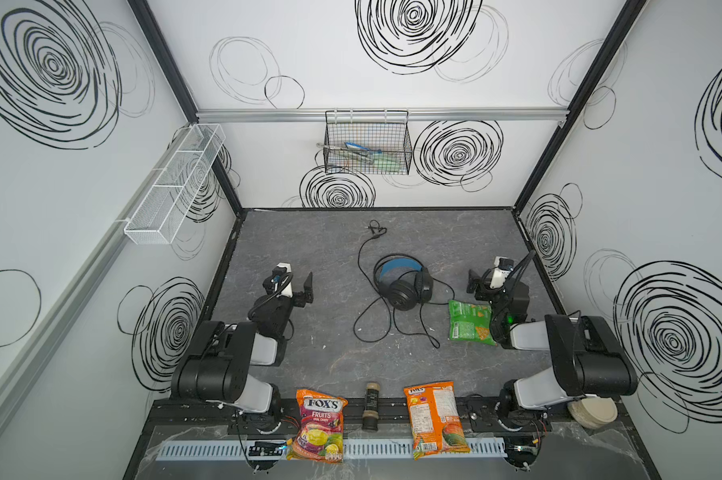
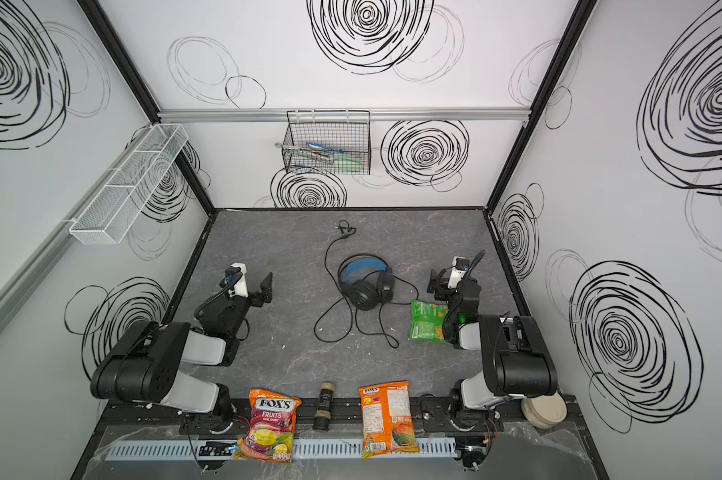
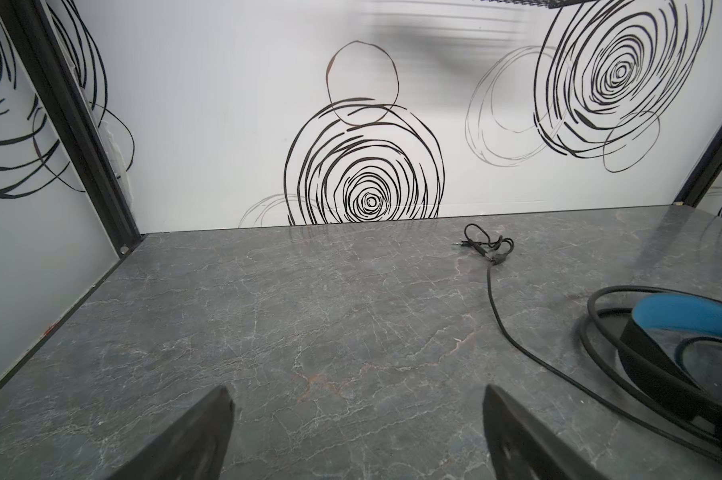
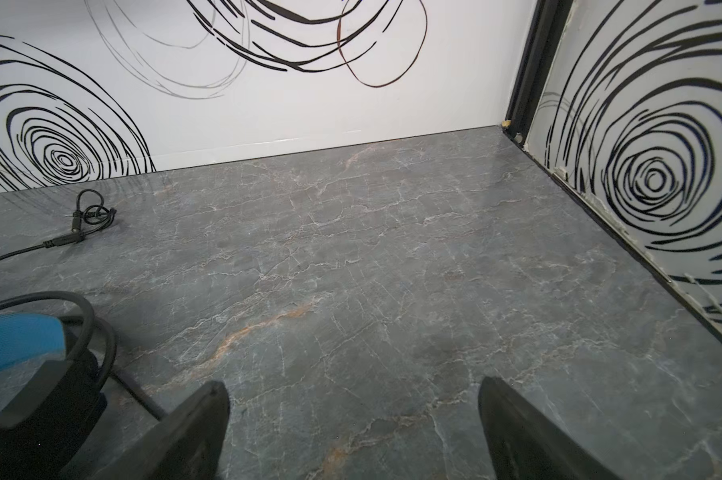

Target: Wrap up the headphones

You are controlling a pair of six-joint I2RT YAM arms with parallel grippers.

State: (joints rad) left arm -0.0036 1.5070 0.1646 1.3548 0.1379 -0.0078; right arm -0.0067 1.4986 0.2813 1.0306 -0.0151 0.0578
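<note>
Jaws of the left gripper [image 3: 356, 390] are being held wide apart over the bare grey marbled table [image 3: 309, 311], with nothing being gripped. Only the two dark tips are being shown in its wrist view, the rest being cut off.

Jaws of the right gripper [image 4: 353, 386] are likewise being held apart and empty, and there too only the tips are being shown.

Between the two grippers, and apart from both, the headphones [image 1: 403, 286] are lying near the table's middle. One earcup is facing up and the second is lying on its side to the right of it. In both wrist views the headset is being cropped at the edge.

Its cable [image 3: 490, 291] is trailing in loose loops, with the plug end [image 1: 374, 227] lying towards the back wall.

Three bags are being counted:
- one green snack bag [image 1: 469, 322], partly covered by the right arm
- one Fox's candy bag [image 1: 317, 428] at the near edge
- one orange bag [image 1: 434, 419] at the near edge

One dark cylinder [image 1: 369, 405] is lying between the last two, and its label cannot be read. A stack of pale discs [image 1: 594, 411] is being half hidden behind the right arm.

Two baskets are being carried on the walls: a white mesh one [image 1: 172, 187] and a black wire one [image 1: 367, 143]. The contents of the black wire basket are hard to make out.
</note>
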